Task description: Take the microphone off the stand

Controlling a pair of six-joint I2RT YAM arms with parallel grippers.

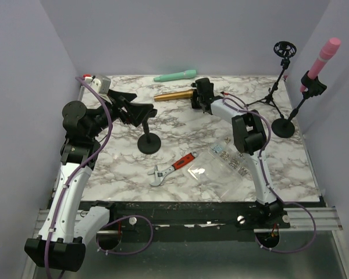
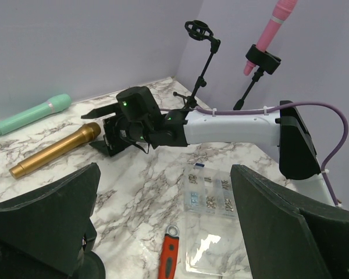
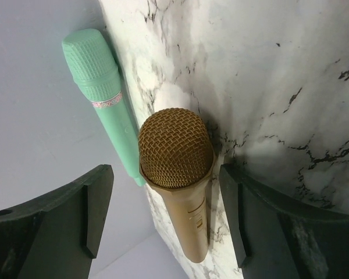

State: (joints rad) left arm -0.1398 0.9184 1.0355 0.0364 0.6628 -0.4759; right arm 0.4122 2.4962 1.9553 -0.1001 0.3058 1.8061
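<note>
Your right gripper (image 3: 164,174) stood with its fingers well apart at the far middle of the table (image 1: 122,168). The wrist view showed the mesh head of the gold microphone (image 3: 175,151) between the two fingers, with a gap on either side, so nothing was clamped. That gold microphone lay flat on the marble, its handle pointing left and its head to the right under the gripper. Just beyond it, along the far edge against the wall, lay the green microphone (image 1: 174,75), also flat.

The pink microphone (image 1: 324,55) sat in the clip of the round-based stand (image 1: 284,128) at the far right, tilted with its head up toward the wall. To the left of that stand stood a tripod stand (image 1: 276,87) with a ring mount on top.

Your left gripper (image 2: 166,174) was spread wide too, holding nothing, on the left side of the table. Just beside it stood another black stand (image 1: 149,142) with a round base; I could not tell whether the fingers touched it.

Nearer to you lay a red-handled wrench (image 1: 173,168) and, just right of it, a clear bag of small parts (image 1: 221,160).
</note>
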